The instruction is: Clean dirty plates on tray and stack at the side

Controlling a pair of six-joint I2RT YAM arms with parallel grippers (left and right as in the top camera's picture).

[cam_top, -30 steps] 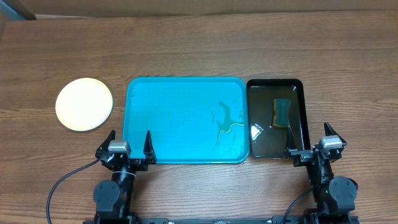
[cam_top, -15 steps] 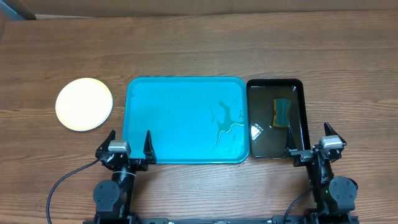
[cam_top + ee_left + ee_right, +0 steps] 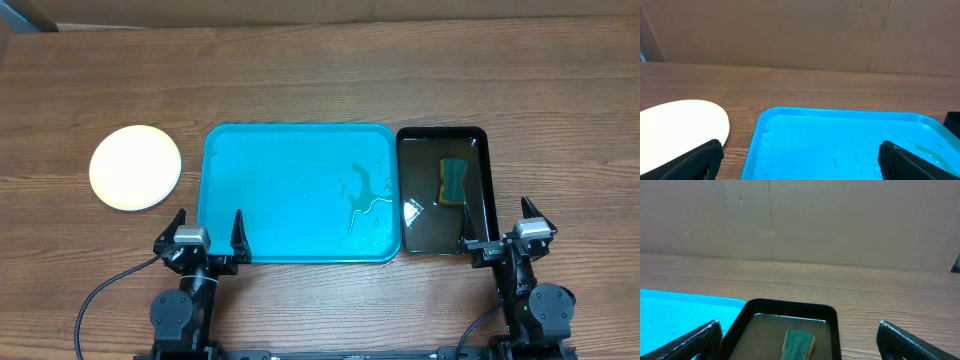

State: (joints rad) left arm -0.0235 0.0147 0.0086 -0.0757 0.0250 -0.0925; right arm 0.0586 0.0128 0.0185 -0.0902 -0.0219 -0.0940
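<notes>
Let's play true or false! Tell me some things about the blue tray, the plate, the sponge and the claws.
1. Plates sit on the blue tray. False: it holds only a wet smear.
2. The pale plate lies on the table, left of the tray. True.
3. The sponge lies in the black tray. True.
4. The right claw grips the sponge. False: it is open and empty.
5. The left claw is open. True.

From above the plates (image 3: 135, 167) read as one pale cream round disc, flat on the worktop (image 3: 320, 70) left of the tray (image 3: 280, 215), not touching. The tray's bright turquoise, lying flat, with a squiggly wet smear (image 3: 365, 195) toward its right end.
</notes>
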